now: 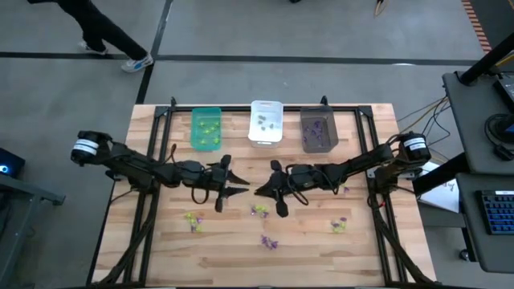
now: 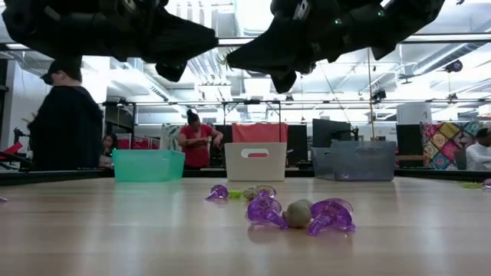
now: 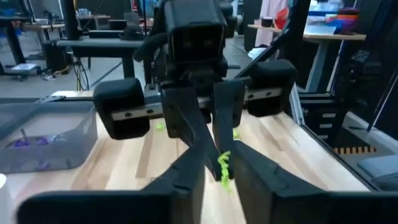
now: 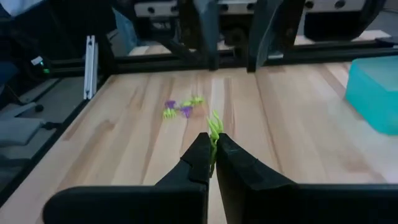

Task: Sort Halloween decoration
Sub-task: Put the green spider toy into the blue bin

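Note:
A yellow-green spiky trinket (image 4: 214, 126) hangs above the table's middle, and my right gripper (image 4: 212, 146) is shut on it. My left gripper (image 3: 221, 180) faces it from the table's left, open. Its fingers stand on either side of the trinket (image 3: 224, 167) without touching it. In the high view both grippers, left (image 1: 238, 185) and right (image 1: 259, 191), meet tip to tip. More purple and yellow-green trinkets lie in small heaps on the wood (image 1: 193, 218) (image 1: 259, 210) (image 1: 269, 241) (image 1: 339, 225). My right gripper pinches the yellow-green trinket's near end (image 4: 215, 138) between its two fingertips (image 4: 202, 149). The fingers come nearly level from the table's right. The spiky rest of the trinket sticks out beyond the tips, lifted clear of the table.
Three bins stand in a row along the far edge: green (image 1: 206, 128), white (image 1: 266, 122) and dark grey (image 1: 318, 130), each with trinkets inside. A black frame (image 1: 152, 128) borders the table. People stand in the room beyond (image 2: 65, 115).

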### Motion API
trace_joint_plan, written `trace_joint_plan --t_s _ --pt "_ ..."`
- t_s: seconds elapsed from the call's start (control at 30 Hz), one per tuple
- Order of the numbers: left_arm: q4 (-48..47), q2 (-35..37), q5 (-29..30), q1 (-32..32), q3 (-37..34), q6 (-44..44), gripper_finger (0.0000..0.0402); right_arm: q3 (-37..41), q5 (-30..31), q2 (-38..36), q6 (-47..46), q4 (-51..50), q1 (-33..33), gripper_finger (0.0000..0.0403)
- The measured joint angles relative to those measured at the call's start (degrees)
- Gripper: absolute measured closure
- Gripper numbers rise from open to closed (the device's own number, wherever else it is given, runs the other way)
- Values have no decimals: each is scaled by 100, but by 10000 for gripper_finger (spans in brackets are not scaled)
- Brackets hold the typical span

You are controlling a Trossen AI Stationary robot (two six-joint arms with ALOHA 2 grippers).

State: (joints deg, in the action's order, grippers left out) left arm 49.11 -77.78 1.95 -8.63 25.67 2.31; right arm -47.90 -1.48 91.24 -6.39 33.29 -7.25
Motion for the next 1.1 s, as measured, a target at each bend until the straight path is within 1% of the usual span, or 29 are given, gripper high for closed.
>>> trace_joint_plan --t_s 0.13,0.2,0.3,0.43,0.57,0.83,0.97,1.03,1.1 --pt "176 -236 31 -13 27 -123 281 0 1 0 2 90 0 394" --pt "201 -396 33 -22 86 -188 264 0 1 0 2 118 0 394" --pt "250 -643 33 -23 191 -312 251 0 1 0 2 153 0 394" --pt "232 -879 36 -23 311 -442 250 0 1 0 2 138 0 394" --pt "236 -946 39 -23 420 -519 271 7 1 0 2 129 0 394" --pt "204 -936 45 -23 393 -567 352 15 20 0 4 110 0 394" --pt "200 -931 48 -23 385 -566 384 17 18 0 2 94 0 394" --pt "192 -931 49 -23 387 -562 395 17 13 0 0 87 0 394" --pt "172 -931 47 -23 402 -530 397 17 7 0 -20 57 0 391"
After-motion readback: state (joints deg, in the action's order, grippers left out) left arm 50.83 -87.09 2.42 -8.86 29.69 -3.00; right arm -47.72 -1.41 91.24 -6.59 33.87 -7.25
